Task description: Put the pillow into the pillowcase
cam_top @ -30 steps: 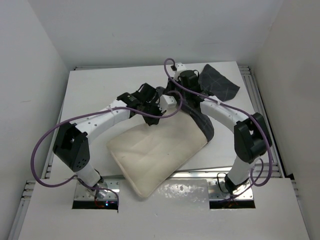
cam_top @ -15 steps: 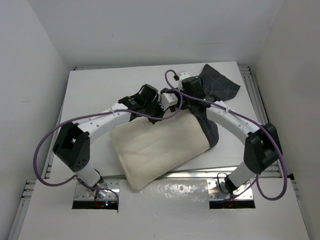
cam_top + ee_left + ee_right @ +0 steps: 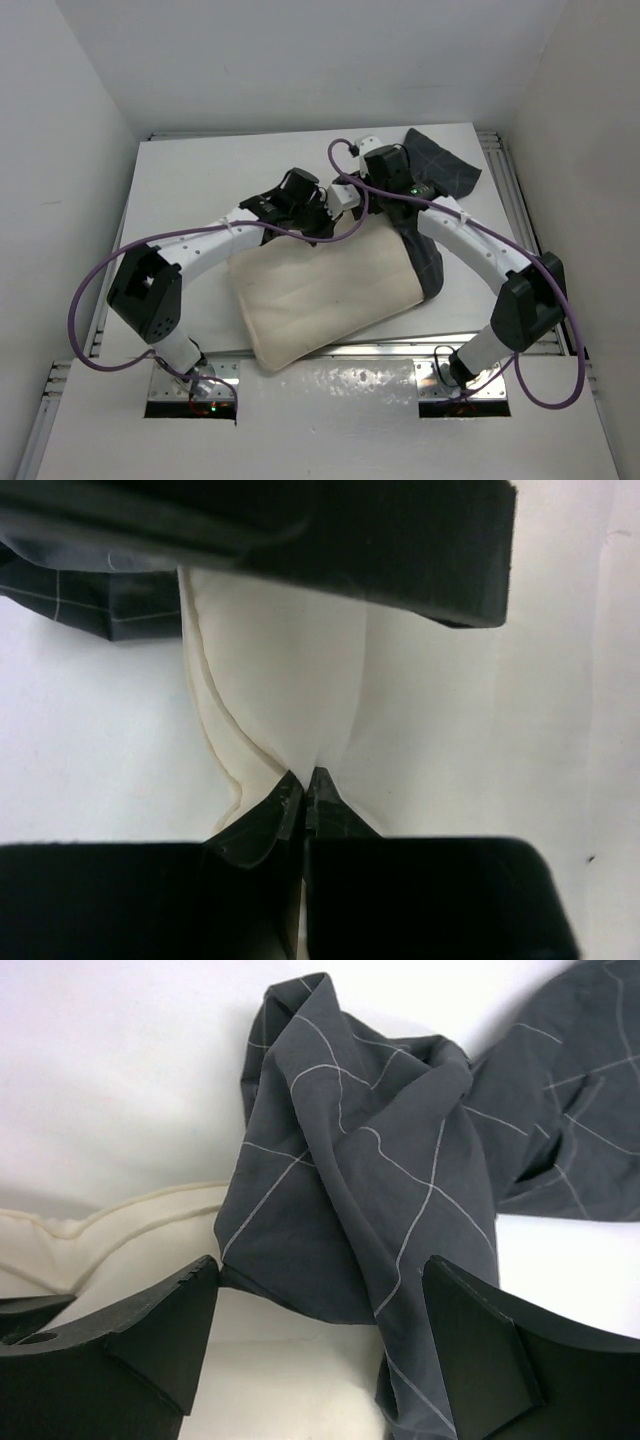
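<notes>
The cream pillow [image 3: 320, 295] lies slantwise in the middle of the table, its right end inside the dark checked pillowcase [image 3: 428, 262]. The rest of the case trails to the back right. My left gripper [image 3: 322, 214] is at the pillow's far edge. In the left wrist view the gripper [image 3: 303, 780] is shut, pinching a fold of the pillow [image 3: 290, 670], with the pillowcase [image 3: 90, 605] at the upper left. My right gripper [image 3: 320, 1305] is open, its fingers either side of the bunched pillowcase [image 3: 370, 1180] above the pillow [image 3: 290, 1380], gripping nothing.
The white table [image 3: 200, 190] is walled on three sides, with metal rails along its left and right edges. The right arm's black wrist [image 3: 400, 540] hangs close over the left gripper. Purple cables loop beside both arms. The pillow's near corner overhangs the front edge [image 3: 380, 350].
My right gripper has opened and let go of the pillowcase. The pillow has swung and slid to the right, the case moving with it. The left gripper stays shut on the pillow.
</notes>
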You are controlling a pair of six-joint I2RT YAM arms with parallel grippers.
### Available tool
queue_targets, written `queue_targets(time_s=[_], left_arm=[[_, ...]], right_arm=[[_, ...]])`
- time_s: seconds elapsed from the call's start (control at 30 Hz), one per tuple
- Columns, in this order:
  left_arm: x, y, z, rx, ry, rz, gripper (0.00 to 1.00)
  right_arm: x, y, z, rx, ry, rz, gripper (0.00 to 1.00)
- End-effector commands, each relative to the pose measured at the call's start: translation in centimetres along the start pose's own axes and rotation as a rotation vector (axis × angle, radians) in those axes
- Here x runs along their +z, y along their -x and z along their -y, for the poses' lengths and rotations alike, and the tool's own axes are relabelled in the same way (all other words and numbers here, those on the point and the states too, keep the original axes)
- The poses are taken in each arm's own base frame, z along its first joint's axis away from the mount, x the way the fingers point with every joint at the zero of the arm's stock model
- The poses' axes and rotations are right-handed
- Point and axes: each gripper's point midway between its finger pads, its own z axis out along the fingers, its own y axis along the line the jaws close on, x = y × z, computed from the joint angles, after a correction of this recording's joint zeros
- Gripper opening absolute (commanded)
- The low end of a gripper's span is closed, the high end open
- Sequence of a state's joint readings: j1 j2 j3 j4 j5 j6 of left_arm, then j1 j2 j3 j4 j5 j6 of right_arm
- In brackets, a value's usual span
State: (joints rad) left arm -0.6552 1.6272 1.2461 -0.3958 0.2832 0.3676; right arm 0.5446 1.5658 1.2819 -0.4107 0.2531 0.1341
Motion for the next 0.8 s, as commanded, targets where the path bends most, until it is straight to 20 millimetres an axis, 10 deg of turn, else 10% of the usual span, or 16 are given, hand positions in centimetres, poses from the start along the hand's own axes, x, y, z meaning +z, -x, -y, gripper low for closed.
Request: queue_targets(time_s=[0.0, 0.47, 0.77], left_arm=[[-0.3, -3.5, -2.9, -0.223, 0.122, -0.089, 0.0], [0.2, -3.5, -2.3, -0.167, 0.116, -0.088, 0.0], [0.8, -3.8, -2.5, -0.176, 0.122, -0.096, 0.0]], right_arm=[[-4.1, 4.2, 4.5, 0.057, -0.126, 0.092, 0.81], [2.0, 2.9, -1.3, 0.358, 0.19, 0.012, 0.84], [5.8, 3.2, 1.8, 0.377, -0.021, -0.089, 0.83]])
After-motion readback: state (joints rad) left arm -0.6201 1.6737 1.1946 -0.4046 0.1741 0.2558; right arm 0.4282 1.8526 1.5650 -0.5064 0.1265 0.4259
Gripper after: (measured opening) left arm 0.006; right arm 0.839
